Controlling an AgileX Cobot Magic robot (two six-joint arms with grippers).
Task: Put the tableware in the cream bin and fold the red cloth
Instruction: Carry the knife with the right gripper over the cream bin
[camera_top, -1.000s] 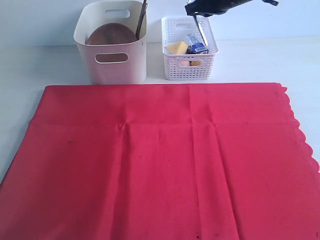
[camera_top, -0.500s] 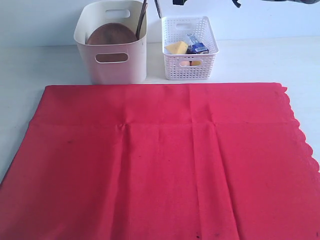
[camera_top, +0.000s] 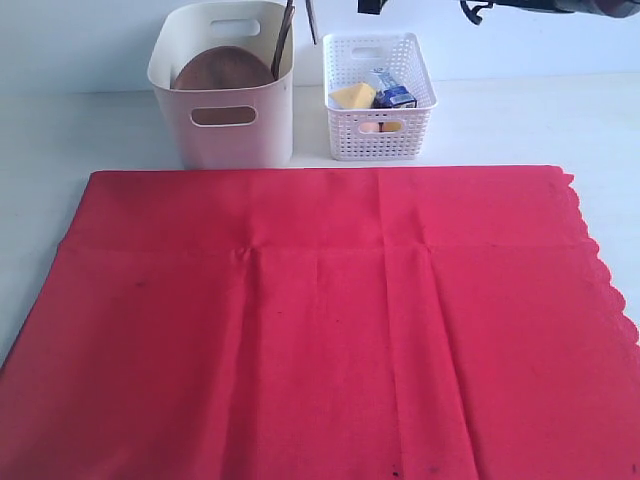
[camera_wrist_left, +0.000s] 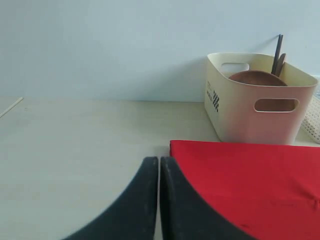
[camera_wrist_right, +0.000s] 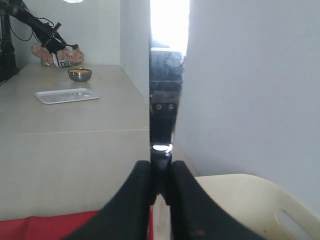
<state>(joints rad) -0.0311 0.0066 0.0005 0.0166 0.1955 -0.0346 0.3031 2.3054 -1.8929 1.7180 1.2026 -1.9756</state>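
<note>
**Pale tabletop, cloth unfolded: right arm is carrying the knife across to the bin**

Pale table (camera_top: 520, 110) is bearing the red cloth (camera_top: 320, 320), which is lying spread flat in front of the cream bin (camera_top: 240, 145) and the white lattice basket (camera_top: 378, 140). The two are standing side by side just beyond the cloth's far edge. The round brown plate (camera_top: 215, 70) is leaning inside the bin.

The right arm (camera_top: 540, 5) is reaching in high, mostly cut off by the top of the exterior view. The right gripper (camera_wrist_right: 160, 167) is pinching the silver table knife (camera_top: 311, 22) between nearly closed jaws. The knife is hanging above the gap between bin and basket.

The left gripper (camera_wrist_left: 159, 162) is hovering low over bare table beside the cloth's corner, its fingers pressed together and holding nothing.

A second ago the right gripper was lower, over the basket, with the knife dangling above the food (camera_top: 352, 96). Now it is sitting higher and further toward the bin. Cloth, bin and basket are lying as before.
</note>
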